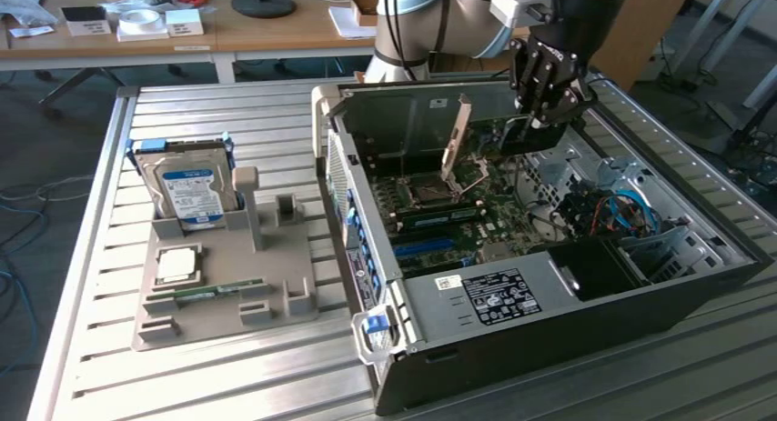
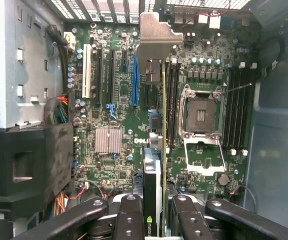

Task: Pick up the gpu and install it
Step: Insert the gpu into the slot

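Note:
My gripper (image 1: 544,119) is shut on the gpu (image 1: 500,135), a dark card with a silvery bracket (image 1: 458,139) at its far end. It is inside the open computer case (image 1: 547,330), over the motherboard (image 1: 479,212). In the wrist view the gpu (image 2: 154,170) stands edge-on between my two black fingers (image 2: 130,220), and its bracket (image 2: 156,35) points toward the case's slotted rear wall. The card's edge runs along the motherboard beside the long blue slot (image 2: 134,85). Whether it touches a slot I cannot tell.
On the exterior view's left, a grey fixture tray (image 1: 286,298) carries a silver hard drive (image 1: 192,192), a processor chip (image 1: 178,265) and a green memory stick (image 1: 209,291). Inside the case are the processor socket (image 2: 200,112), a small heatsink (image 2: 107,140), cable bundles (image 2: 58,112) and the power supply (image 1: 500,295).

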### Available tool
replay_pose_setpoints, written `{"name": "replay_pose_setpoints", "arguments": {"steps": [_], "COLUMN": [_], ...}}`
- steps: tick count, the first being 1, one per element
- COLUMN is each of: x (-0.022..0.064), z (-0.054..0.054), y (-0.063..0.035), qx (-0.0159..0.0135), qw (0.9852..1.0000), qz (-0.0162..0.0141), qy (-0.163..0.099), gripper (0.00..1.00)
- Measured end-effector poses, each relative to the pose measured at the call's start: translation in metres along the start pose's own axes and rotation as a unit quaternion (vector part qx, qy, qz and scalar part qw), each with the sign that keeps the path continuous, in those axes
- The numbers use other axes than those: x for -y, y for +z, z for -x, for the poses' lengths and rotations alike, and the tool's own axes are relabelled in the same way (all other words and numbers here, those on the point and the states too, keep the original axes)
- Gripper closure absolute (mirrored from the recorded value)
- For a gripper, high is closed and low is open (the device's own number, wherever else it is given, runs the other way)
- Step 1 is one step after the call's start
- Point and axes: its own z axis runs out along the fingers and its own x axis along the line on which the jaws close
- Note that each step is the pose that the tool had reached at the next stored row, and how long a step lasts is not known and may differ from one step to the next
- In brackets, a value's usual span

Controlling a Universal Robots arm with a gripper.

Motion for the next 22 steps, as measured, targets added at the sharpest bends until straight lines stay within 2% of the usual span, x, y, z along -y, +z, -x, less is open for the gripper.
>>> {"name": "replay_pose_setpoints", "arguments": {"steps": [6, 14, 22], "x": [0.0000, -0.0003, -0.0015], "z": [0.0000, -0.0002, -0.0002], "y": [0.0000, 0.0078, 0.0079], "qx": [0.0000, 0.0000, -0.0001], "qw": [1.0000, 1.0000, 1.0000], "qz": [0.0000, 0.0000, 0.0000], "qy": [0.000, 0.000, 0.000], "gripper": [0.73, 0.73, 0.73]}}
